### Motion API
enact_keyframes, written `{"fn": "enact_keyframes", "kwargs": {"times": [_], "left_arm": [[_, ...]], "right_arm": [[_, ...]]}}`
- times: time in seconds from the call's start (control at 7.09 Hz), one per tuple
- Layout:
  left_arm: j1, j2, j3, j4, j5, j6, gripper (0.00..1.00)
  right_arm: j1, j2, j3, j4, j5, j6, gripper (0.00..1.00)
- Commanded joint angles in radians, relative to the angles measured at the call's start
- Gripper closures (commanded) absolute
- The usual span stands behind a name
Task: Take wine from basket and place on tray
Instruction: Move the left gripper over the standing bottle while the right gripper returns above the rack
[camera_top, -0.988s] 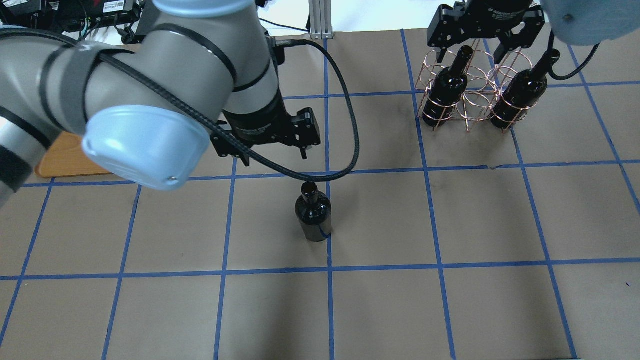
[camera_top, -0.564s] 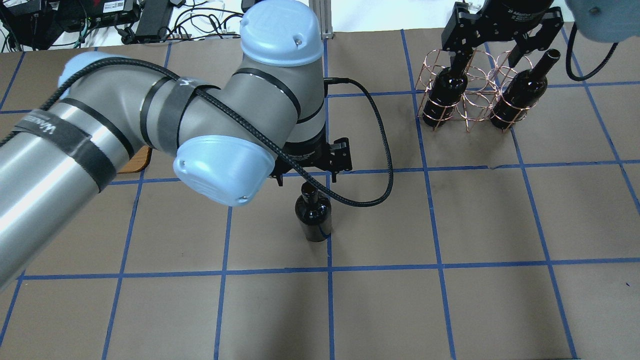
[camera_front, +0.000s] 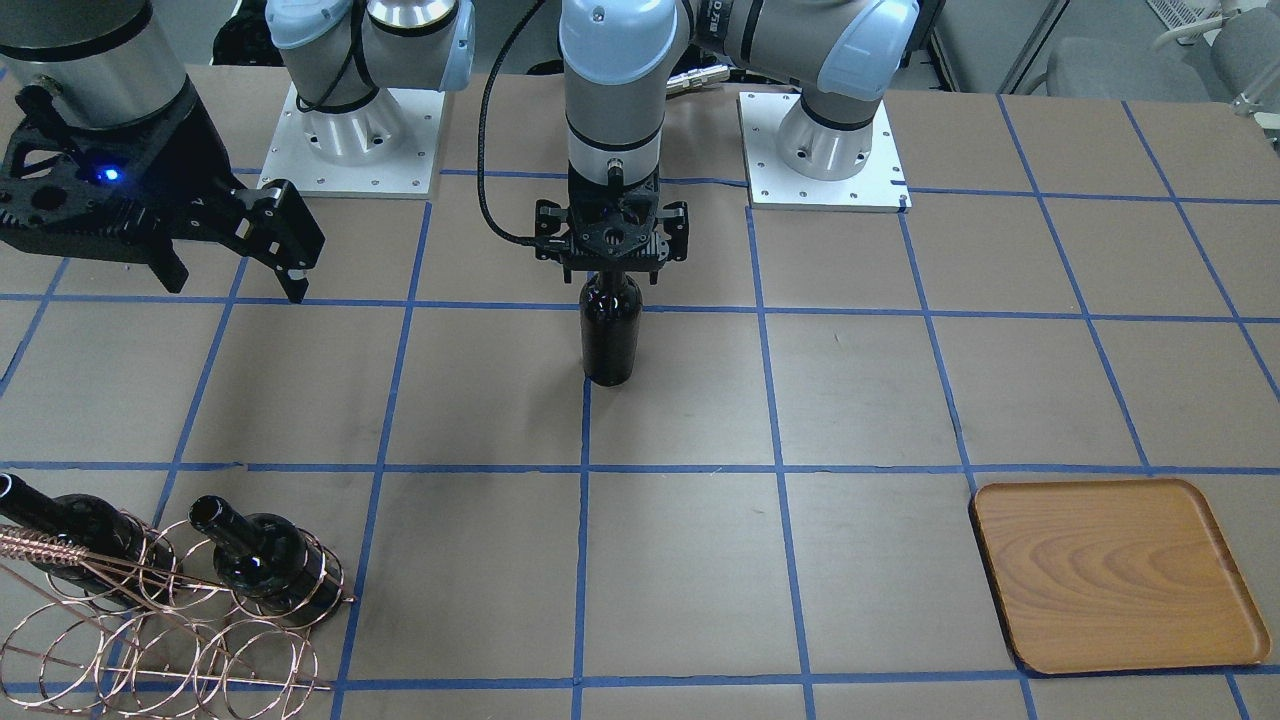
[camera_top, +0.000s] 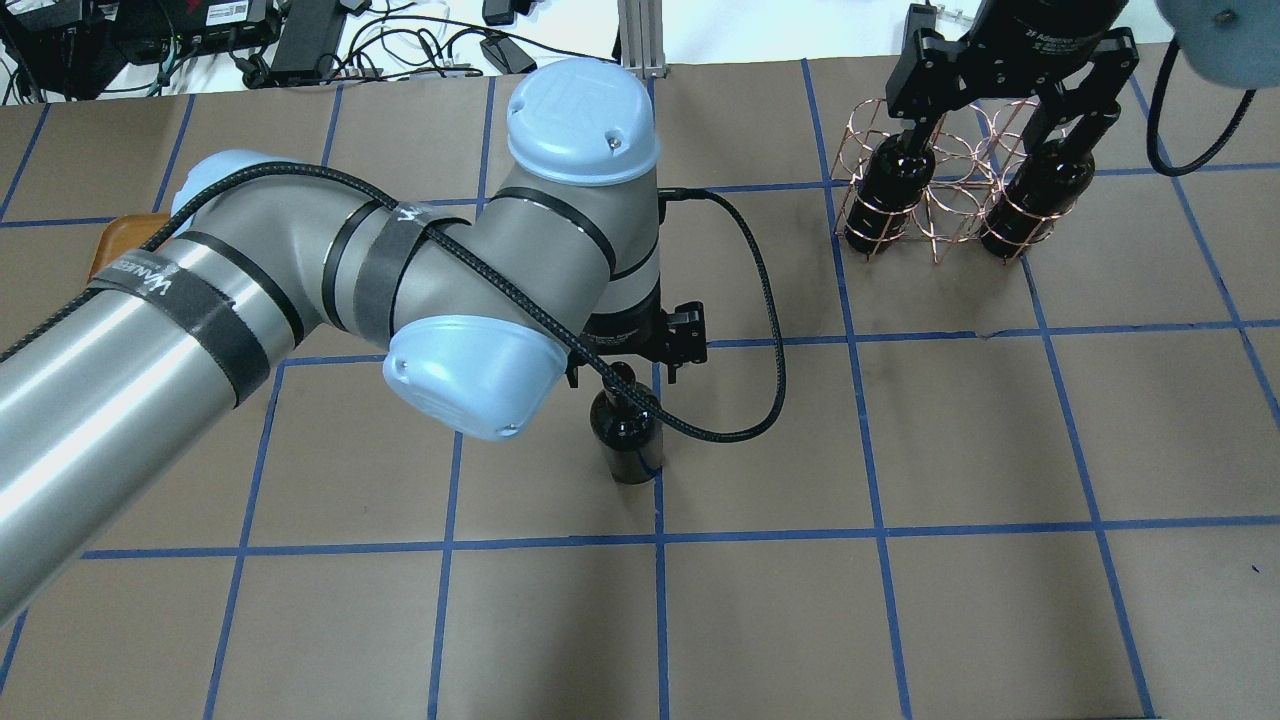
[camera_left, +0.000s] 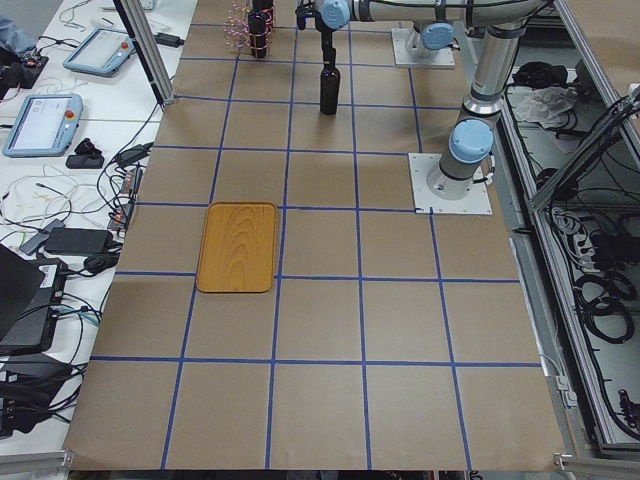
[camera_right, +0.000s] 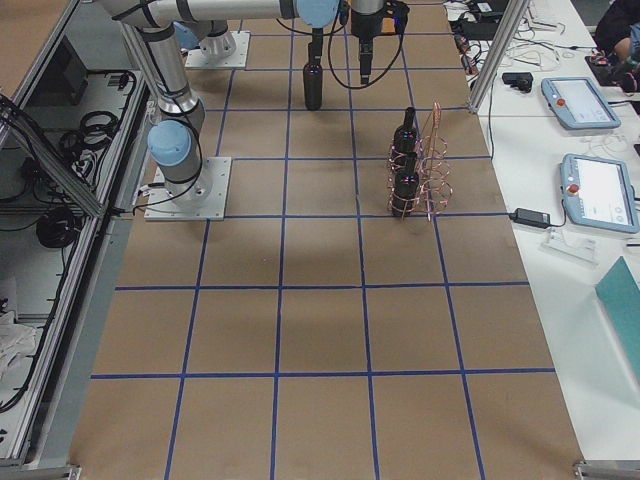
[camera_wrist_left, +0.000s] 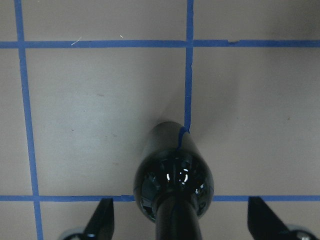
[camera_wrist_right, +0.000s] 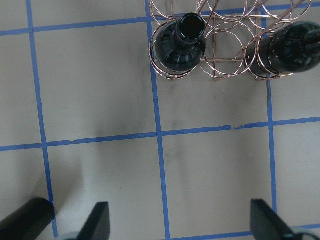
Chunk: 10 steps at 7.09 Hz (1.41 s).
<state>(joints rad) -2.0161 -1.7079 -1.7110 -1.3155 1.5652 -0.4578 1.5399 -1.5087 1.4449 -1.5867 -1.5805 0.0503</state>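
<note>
One wine bottle (camera_front: 611, 335) stands upright on the table's middle; it also shows in the overhead view (camera_top: 627, 432). My left gripper (camera_front: 612, 272) is open and hangs straight over it. In the left wrist view the two fingers (camera_wrist_left: 102, 221) stand wide on either side of the bottle's neck (camera_wrist_left: 176, 220) without touching it. Two more bottles (camera_top: 890, 190) (camera_top: 1040, 195) sit in the copper wire basket (camera_top: 940, 215). My right gripper (camera_top: 1000, 115) is open and empty beside the basket. The wooden tray (camera_front: 1110, 575) lies empty, far from both grippers.
The brown paper table (camera_front: 850, 400) carries a grid of blue tape lines. The two arm bases (camera_front: 820, 150) (camera_front: 350, 140) stand on white plates at the robot's edge. Cables and devices (camera_top: 250, 40) lie beyond the table's far edge.
My left arm has shifted slightly above the standing bottle and come down so its open fingers straddle the neck. My right gripper has shifted slightly rightward beside the basket.
</note>
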Motion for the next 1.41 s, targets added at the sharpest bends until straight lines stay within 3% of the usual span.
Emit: {"fn": "enact_keyframes", "kwargs": {"times": [0.0,0.28,0.42,0.99,1.13,1.27], "left_arm": [[-0.003,0.013,-0.025,-0.002,-0.004,-0.01,0.1],[-0.004,0.02,-0.061,0.005,-0.007,-0.015,0.11],[-0.004,0.024,-0.052,0.007,-0.007,-0.013,0.2],[-0.004,0.025,-0.05,0.009,-0.008,-0.015,0.25],[-0.004,0.025,-0.05,0.009,-0.008,-0.015,0.31],[-0.006,0.027,-0.05,0.009,-0.013,-0.025,0.49]], "right_arm": [[0.0,-0.01,0.002,0.027,0.0,-0.001,0.0],[0.0,-0.008,0.002,0.025,-0.001,-0.004,0.0],[0.0,-0.008,0.003,0.025,0.0,-0.004,0.0],[-0.001,-0.008,0.006,0.024,0.004,-0.007,0.0],[-0.001,-0.008,0.009,0.016,0.005,-0.007,0.0],[-0.001,-0.008,0.011,0.014,0.005,-0.007,0.0]]}}
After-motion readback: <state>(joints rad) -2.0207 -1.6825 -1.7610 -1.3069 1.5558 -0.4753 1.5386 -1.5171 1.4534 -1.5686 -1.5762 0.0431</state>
